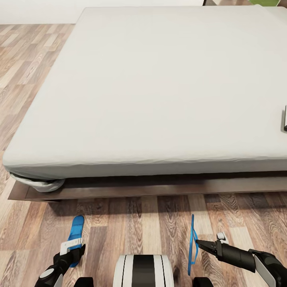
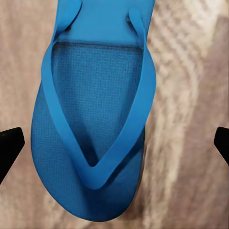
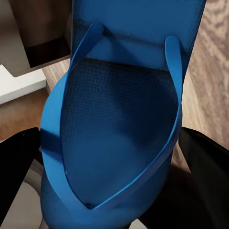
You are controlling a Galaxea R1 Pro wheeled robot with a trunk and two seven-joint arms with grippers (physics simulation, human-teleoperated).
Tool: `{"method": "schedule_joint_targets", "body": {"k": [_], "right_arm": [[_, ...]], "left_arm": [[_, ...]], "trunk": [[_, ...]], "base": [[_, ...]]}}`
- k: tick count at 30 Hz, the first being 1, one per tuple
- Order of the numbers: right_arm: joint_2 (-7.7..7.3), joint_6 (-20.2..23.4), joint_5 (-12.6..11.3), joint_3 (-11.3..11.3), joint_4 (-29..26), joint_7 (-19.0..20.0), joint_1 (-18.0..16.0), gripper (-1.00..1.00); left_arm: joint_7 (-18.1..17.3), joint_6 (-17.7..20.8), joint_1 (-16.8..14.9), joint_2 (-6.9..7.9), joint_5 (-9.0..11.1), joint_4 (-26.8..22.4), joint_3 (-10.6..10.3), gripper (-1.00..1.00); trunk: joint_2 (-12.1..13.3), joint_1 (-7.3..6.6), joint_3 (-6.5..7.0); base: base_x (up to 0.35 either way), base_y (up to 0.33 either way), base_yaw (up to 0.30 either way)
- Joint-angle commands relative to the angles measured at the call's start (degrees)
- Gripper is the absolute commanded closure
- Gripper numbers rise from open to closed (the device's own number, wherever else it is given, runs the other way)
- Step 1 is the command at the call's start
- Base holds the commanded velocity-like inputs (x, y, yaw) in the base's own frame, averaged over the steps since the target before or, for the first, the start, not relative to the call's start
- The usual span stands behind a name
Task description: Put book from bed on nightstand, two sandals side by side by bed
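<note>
The bed (image 1: 159, 87) has a plain light-grey mattress on a dark wood frame. The book (image 1: 285, 118) lies on it, cut off at the right edge of the head view. One blue sandal (image 1: 76, 229) (image 2: 90, 119) lies flat on the floor in front of the bed. My left gripper (image 1: 75, 251) (image 2: 114, 143) hovers over it, open, with its fingertips (image 2: 9, 143) wide on either side. The other sandal (image 1: 192, 243) (image 3: 114, 129) stands on its edge off the floor. My right gripper (image 1: 199, 244) (image 3: 114, 181) is shut on it. A nightstand just shows at the top edge of the head view.
Wood-plank floor (image 1: 131, 227) runs along the bed's dark frame (image 1: 159, 187) between the two sandals. A loose fold of sheet (image 1: 40, 184) hangs at the bed's near left corner. My own base (image 1: 143, 271) is at the bottom centre.
</note>
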Motion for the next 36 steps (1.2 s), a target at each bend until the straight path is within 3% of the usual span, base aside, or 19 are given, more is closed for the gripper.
{"method": "schedule_joint_targets", "body": {"k": [1, 7, 29, 36], "right_arm": [[-0.07, 0.52, -0.53, 0.34, 0.01, 0.00, -0.03, 1.00], [-0.06, 0.52, -0.53, 0.34, 0.01, -0.01, -0.03, 1.00], [-0.06, 0.61, -0.45, 0.40, 0.01, -0.01, -0.03, 1.00], [-0.07, 0.61, -0.46, 0.36, 0.01, -0.01, -0.03, 1.00]], "left_arm": [[-0.22, 0.14, 0.00, -0.02, 0.60, -0.04, 0.08, -1.00], [-0.22, 0.14, 0.00, -0.01, 0.59, -0.04, 0.08, -1.00], [-0.23, 0.23, 0.00, -0.05, 0.60, -0.04, 0.01, -1.00], [-0.30, 0.26, 0.00, -0.05, 0.60, -0.04, 0.01, -1.00]], "trunk": [[-0.01, -0.01, -0.03], [-0.01, -0.01, -0.03], [0.28, -0.58, 4.84], [0.28, -0.58, 4.84]], "base": [[0.000, 0.000, 0.000], [0.000, 0.000, 0.000], [0.000, 0.000, 0.000], [0.000, 0.000, 0.000]]}}
